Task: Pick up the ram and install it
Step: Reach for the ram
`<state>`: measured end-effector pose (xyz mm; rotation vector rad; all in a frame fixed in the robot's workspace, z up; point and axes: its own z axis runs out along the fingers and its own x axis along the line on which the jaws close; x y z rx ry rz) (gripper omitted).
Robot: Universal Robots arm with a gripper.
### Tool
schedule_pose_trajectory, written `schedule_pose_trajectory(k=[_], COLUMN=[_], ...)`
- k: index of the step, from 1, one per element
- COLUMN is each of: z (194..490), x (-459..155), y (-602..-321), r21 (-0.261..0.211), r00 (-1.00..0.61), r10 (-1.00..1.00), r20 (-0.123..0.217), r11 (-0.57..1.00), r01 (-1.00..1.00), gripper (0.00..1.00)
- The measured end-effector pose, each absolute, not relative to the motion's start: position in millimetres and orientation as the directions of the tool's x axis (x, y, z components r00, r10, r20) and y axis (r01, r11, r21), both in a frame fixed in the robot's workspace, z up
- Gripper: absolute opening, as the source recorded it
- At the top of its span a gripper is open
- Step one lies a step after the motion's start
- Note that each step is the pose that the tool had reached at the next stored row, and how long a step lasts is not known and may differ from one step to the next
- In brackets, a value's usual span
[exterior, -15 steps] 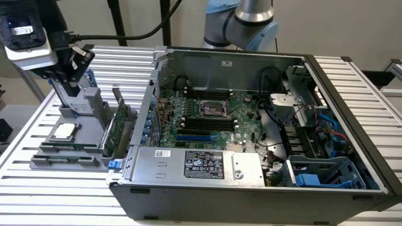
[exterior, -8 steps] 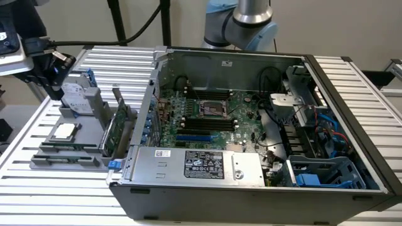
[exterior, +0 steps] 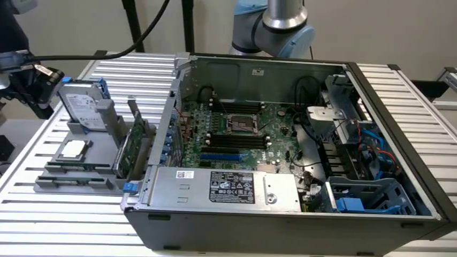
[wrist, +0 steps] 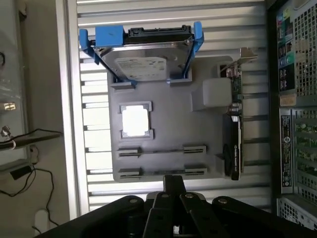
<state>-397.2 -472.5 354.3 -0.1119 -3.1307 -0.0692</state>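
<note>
A thin dark strip stands edge-on between two grey clips of the grey holder tray (wrist: 168, 124); it looks like the ram (wrist: 163, 149). In the exterior view the ram (exterior: 75, 167) lies low on the tray (exterior: 53, 184), at that view's left beside the open computer case (exterior: 286, 225). My gripper (wrist: 173, 184) hovers above the tray's edge nearest the ram. Its black fingers meet in the middle, shut on nothing. The dark gripper body (exterior: 29, 80) hangs high at the exterior view's far left. The motherboard's black memory slots (exterior: 236, 140) hold no stick.
On the tray stand a silver hard drive (wrist: 143, 62) in a blue bracket, a processor chip (wrist: 135, 121) and a taller green expansion card (wrist: 234, 134) next to the case wall. Cables (wrist: 29, 139) lie off the ribbed table's edge. A power supply (exterior: 221, 187) fills the case's front.
</note>
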Motion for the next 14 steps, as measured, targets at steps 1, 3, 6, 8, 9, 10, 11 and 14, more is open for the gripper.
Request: schedule_pose_trajectory(k=[1,3,6,8,9,10,11,14], z=[354.2,354.1,354.1,354.2,354.2,354.1,354.2,354.2], x=[-397.8,-397.8,-397.9,-397.9,-397.9,-397.9,-397.9,-397.9], y=[-472.7,-472.7,-472.7,-472.7,-472.7,-472.7,-472.7,-472.7], r21=[0.044,0.044,0.044,0.044,0.044,0.044,0.044,0.044], r00=[-0.997,-0.997,-0.997,-0.997,-0.997,-0.997,-0.997,-0.997], r10=[0.071,0.071,0.071,0.071,0.071,0.071,0.071,0.071], r20=[0.010,0.010,0.010,0.010,0.010,0.010,0.010,0.010], r11=[0.996,0.996,0.996,0.996,0.996,0.996,0.996,0.996], r01=[0.072,0.071,0.072,0.071,0.071,0.072,0.072,0.071], gripper=[0.00,0.00,0.00,0.00,0.00,0.00,0.00,0.00])
